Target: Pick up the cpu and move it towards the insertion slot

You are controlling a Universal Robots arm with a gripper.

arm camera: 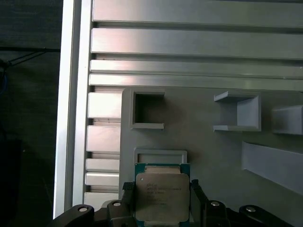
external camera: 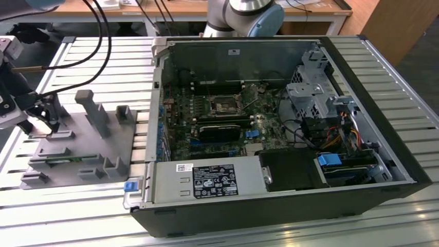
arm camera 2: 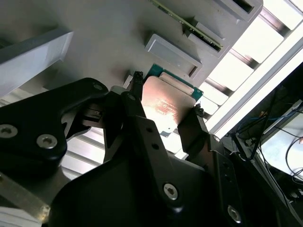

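The cpu (arm camera: 162, 198), a flat square chip with a silvery face on a green board, sits between the two black fingertips of my gripper (arm camera: 161, 186) just over the grey fixture plate (arm camera: 203, 142). In the second wrist view the cpu (arm camera 2: 165, 106) has a finger pressed against each of two opposite edges, so my gripper (arm camera 2: 167, 94) is shut on it. In the exterior view my gripper (external camera: 42, 123) hangs over the fixture plate (external camera: 82, 154) at the exterior view's left. The insertion slot (external camera: 225, 105), a small square socket with a metal frame, lies on the motherboard inside the open computer case.
The open black computer case (external camera: 384, 154) fills the middle and the exterior view's right. Its grey side wall (external camera: 159, 92) rises between the fixture plate and the motherboard. Upright grey posts (external camera: 96, 113) stand on the plate. Black cables (external camera: 96, 46) hang above it. A slatted aluminium table (external camera: 61, 206) carries everything.
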